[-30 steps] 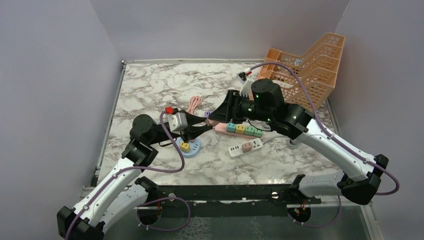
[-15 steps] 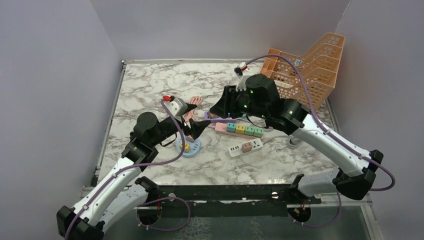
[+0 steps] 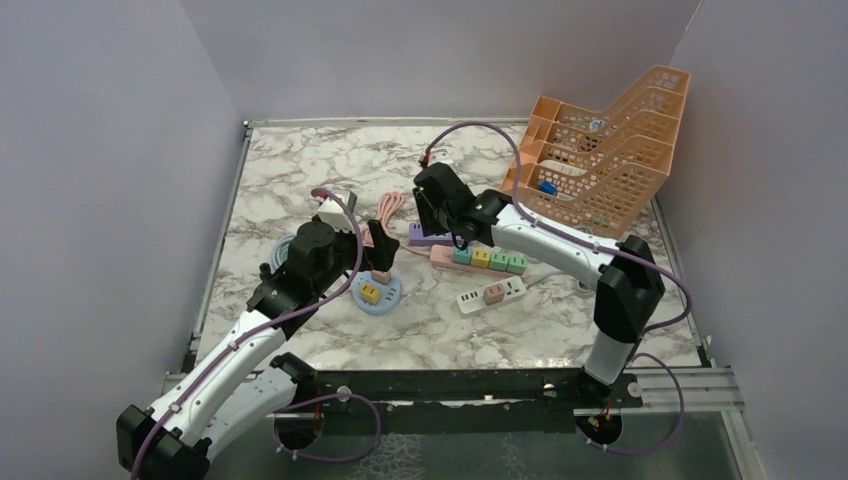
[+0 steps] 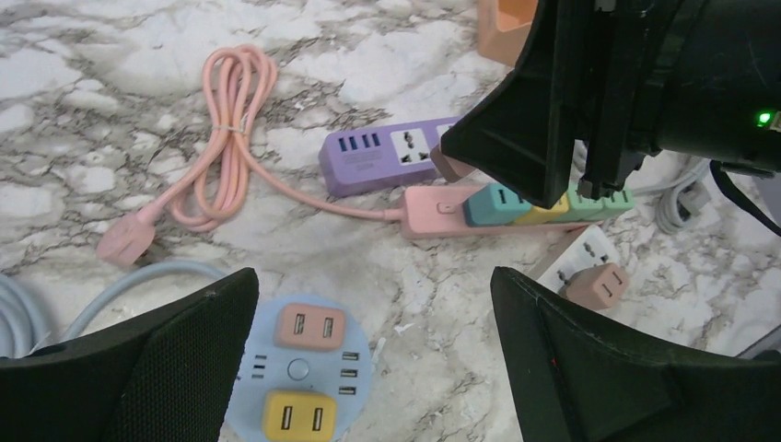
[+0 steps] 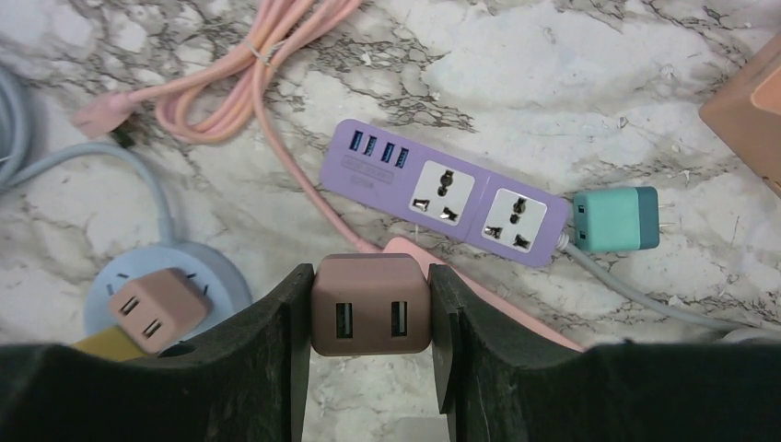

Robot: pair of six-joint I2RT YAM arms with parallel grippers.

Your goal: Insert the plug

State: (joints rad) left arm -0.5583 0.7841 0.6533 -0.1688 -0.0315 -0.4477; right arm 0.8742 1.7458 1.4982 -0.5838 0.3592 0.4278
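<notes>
Brown two-port plug point(image 5: 371, 305), clamped between the fingers of the right gripper point(image 5: 370, 281), sits close beside the purple power strip point(image 5: 442, 191); the right wrist view reveals it best. Left gripper point(image 4: 373, 285), jaws spread wide and holding nothing, hovers over the round blue hub point(image 4: 299, 370) near that strip.

The top camera sits high above and behind the left arm point(image 3: 235, 350) and right arm point(image 3: 560, 240). It faces down toward the far wall, from a distance, and takes in the whole table point(image 3: 300, 170). The left wrist camera sits low and close over the table's near left, looking far and right between its own fingers point(image 4: 157, 378). The right wrist camera looks almost straight down from very close, with its fingers point(image 5: 267, 368) and a plug point(image 5: 371, 304) at the bottom edge. All three views share the purple strip point(image 5: 442, 189), the pink cable point(image 4: 230, 138) and the round hub point(image 3: 392, 300).
</notes>
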